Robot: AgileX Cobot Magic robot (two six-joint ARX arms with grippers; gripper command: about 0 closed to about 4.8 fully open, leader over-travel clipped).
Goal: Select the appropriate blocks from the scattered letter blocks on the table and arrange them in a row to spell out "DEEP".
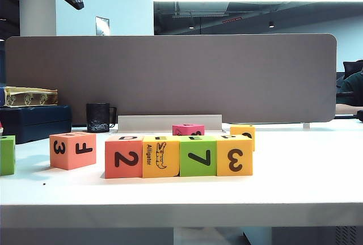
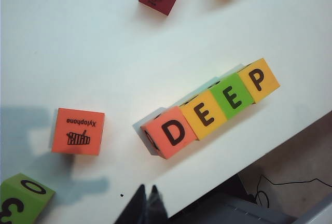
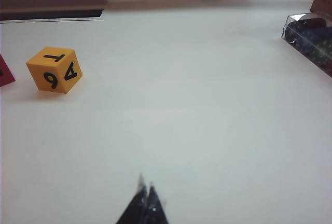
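Four blocks stand touching in a row near the front edge of the white table [image 1: 306, 165]: coral "2" [image 1: 123, 157], yellow alligator [image 1: 160, 156], green "7" [image 1: 198, 156] and yellow "3" [image 1: 234, 155]. From above, their tops read D [image 2: 170, 131], E [image 2: 204, 114], E [image 2: 232, 96], P [image 2: 258, 80]. My left gripper [image 2: 147, 189] hovers shut and empty above the table's front edge, just short of the D block. My right gripper [image 3: 146, 181] is shut and empty over bare table, well away from the row. Only the left gripper shows in the exterior view.
Left of the row are a coral cube [image 1: 72, 150] and a green cube [image 1: 7, 155]. Behind it are a pink cube [image 1: 188, 129] and a yellow cube [image 1: 243, 131] [image 3: 54, 69]. A black mug [image 1: 98, 117], a dark box [image 1: 34, 121] and a grey partition [image 1: 170, 75] line the back. A clear case [image 3: 311, 37] lies far right.
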